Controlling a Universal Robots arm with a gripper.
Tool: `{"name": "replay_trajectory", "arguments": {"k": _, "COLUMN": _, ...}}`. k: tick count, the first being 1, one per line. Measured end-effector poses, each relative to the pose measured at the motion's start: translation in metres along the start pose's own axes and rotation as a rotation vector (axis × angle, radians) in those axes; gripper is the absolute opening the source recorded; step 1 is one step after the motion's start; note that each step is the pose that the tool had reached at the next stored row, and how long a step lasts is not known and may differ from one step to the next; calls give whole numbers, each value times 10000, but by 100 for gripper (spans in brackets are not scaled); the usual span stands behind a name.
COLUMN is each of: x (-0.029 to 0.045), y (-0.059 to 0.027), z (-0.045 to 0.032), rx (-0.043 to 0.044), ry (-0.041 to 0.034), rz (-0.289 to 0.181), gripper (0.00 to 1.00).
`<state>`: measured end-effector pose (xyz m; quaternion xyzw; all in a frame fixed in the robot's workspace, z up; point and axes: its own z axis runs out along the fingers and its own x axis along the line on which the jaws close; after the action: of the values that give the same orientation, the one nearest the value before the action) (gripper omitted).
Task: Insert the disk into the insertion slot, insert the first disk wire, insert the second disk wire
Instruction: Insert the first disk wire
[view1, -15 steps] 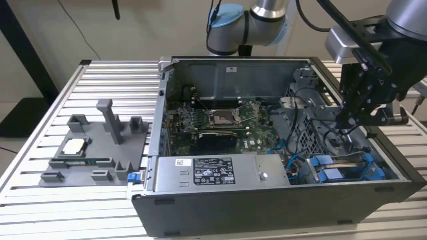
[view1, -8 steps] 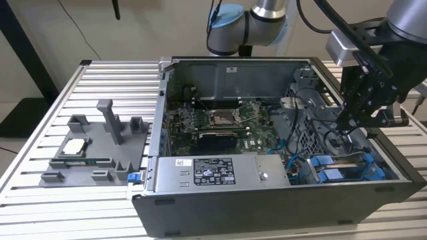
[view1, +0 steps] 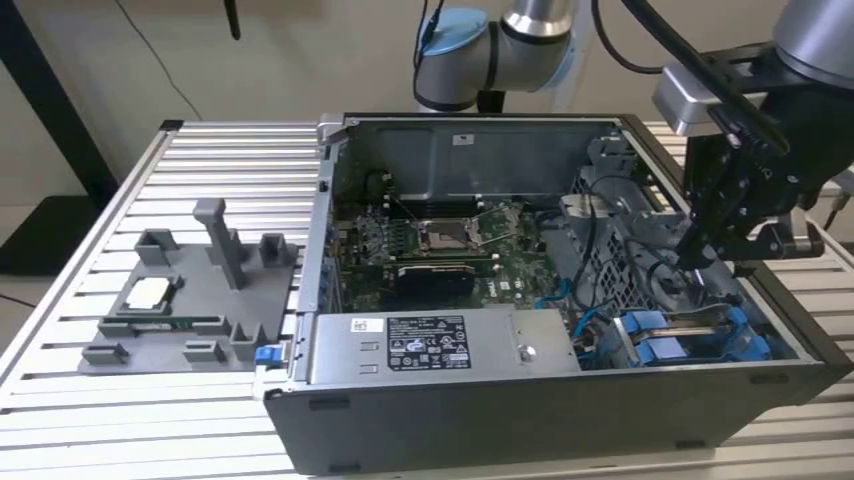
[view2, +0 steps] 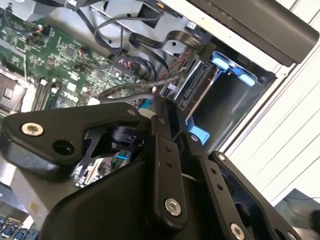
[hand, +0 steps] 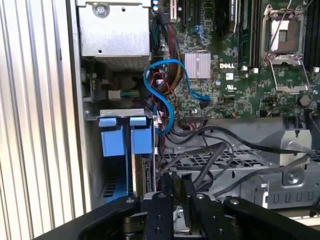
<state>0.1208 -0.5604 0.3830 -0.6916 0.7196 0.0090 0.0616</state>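
A counter (view1: 200, 150) of pale metal slats carries the work, with a plain wall behind. On it lies an open computer case (view1: 534, 420), its inside facing up. The arm (view1: 534, 40) reaches in from the far side over the exterior view's right. A green motherboard (view1: 400, 250) covers the case floor, and a grey tray (view1: 187, 300) sits on the counter to the exterior view's left, apart from the case. A grey box (view1: 441, 345) with a sticker lies along the near wall.

The slot (hand: 112, 177) is in the near corner on the exterior view's right, just beside the grey box, with two blue tabs at its mouth. The disk (hand: 142, 172) stands on edge inside it, under the tab nearer the motherboard. Its long axis runs along the near wall, and its tab end points at the grey box. Its other end is below the end effector.

The end effector (view1: 701, 255) hangs tip-down inside the case, over the slot's end away from the box. In the first wrist view its fingers (hand: 166, 187) are drawn almost together, a thin gap between them. Whether anything is pinched there cannot be made out. Black cables (hand: 210, 150) tangle just beside the tips, and a blue cable (hand: 167, 107) loops between slot and motherboard; where their ends go is hidden.
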Motion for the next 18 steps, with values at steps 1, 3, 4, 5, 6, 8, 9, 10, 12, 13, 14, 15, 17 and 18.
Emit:
{"name": "replay_trajectory", "arguments": {"k": 1, "x": 1, "y": -7, "z": 4, "rx": 0, "ry": 63, "rz": -4, "gripper": 20}}
{"name": "replay_trajectory", "arguments": {"k": 3, "x": 6, "y": -26, "z": 20, "rx": -3, "ry": 106, "rz": -5, "gripper": 20}}
{"name": "replay_trajectory", "arguments": {"k": 4, "x": 8, "y": -37, "z": 29, "rx": -6, "ry": 119, "rz": -6, "gripper": 20}}
{"name": "replay_trajectory", "arguments": {"k": 5, "x": 9, "y": -47, "z": 39, "rx": -10, "ry": 128, "rz": -6, "gripper": 20}}
{"name": "replay_trajectory", "arguments": {"k": 6, "x": 10, "y": -56, "z": 50, "rx": -15, "ry": 138, "rz": -6, "gripper": 20}}
{"name": "replay_trajectory", "arguments": {"k": 8, "x": 13, "y": -73, "z": 73, "rx": -26, "ry": 151, "rz": -6, "gripper": 20}}
{"name": "replay_trajectory", "arguments": {"k": 9, "x": 15, "y": -80, "z": 83, "rx": -32, "ry": 158, "rz": -6, "gripper": 20}}
{"name": "replay_trajectory", "arguments": {"k": 10, "x": 16, "y": -87, "z": 93, "rx": -39, "ry": 165, "rz": -6, "gripper": 20}}
{"name": "replay_trajectory", "arguments": {"k": 12, "x": 19, "y": -100, "z": 113, "rx": -52, "ry": 179, "rz": -6, "gripper": 20}}
{"name": "replay_trajectory", "arguments": {"k": 13, "x": 20, "y": -105, "z": 125, "rx": -58, "ry": 185, "rz": -6, "gripper": 20}}
{"name": "replay_trajectory", "arguments": {"k": 14, "x": 21, "y": -111, "z": 134, "rx": -67, "ry": 190, "rz": -5, "gripper": 20}}
{"name": "replay_trajectory", "arguments": {"k": 15, "x": 21, "y": -116, "z": 142, "rx": -70, "ry": 191, "rz": -5, "gripper": 20}}
{"name": "replay_trajectory", "arguments": {"k": 17, "x": 22, "y": -120, "z": 154, "rx": -71, "ry": 200, "rz": -4, "gripper": 20}}
{"name": "replay_trajectory", "arguments": {"k": 18, "x": 23, "y": -124, "z": 161, "rx": -72, "ry": 204, "rz": -6, "gripper": 20}}
